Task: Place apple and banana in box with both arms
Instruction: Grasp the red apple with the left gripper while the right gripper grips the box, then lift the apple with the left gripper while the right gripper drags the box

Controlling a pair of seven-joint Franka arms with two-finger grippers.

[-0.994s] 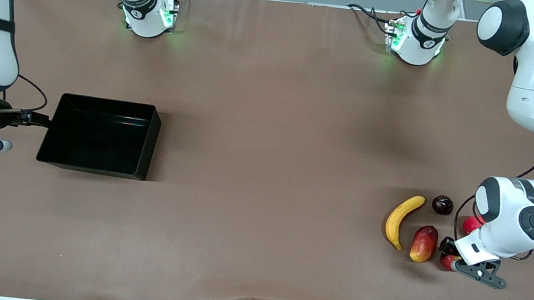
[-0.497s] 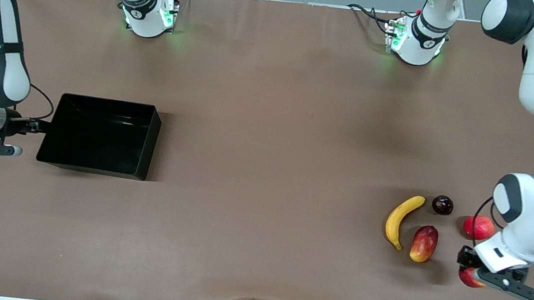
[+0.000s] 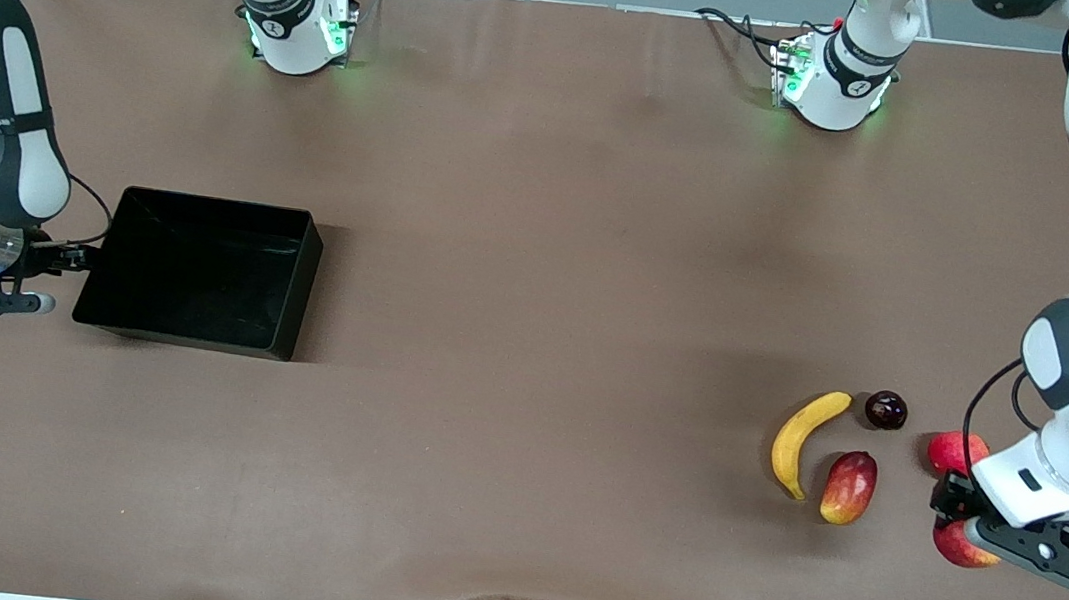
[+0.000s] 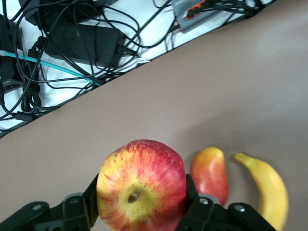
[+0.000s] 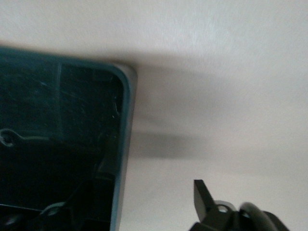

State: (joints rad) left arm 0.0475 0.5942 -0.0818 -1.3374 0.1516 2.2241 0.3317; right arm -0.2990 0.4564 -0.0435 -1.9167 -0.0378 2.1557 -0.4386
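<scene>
Now the left end effector (image 3: 955,516) holds the apple (image 4: 141,185) over the counter (image 3: 530,340); a weak grip on the round sides could drop it near the mango (image 3: 848,488) and banana (image 3: 802,439). The right end effector (image 3: 56,256) waits touching the box (image 3: 289,292) wall, its jaws wide open.

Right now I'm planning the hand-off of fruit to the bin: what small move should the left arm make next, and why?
Probably carry the apple toward the box. The left gripper is shut on the apple and has it off the table, while the box sits empty at the right arm's end, beside the right gripper. The banana lies untouched.
</scene>
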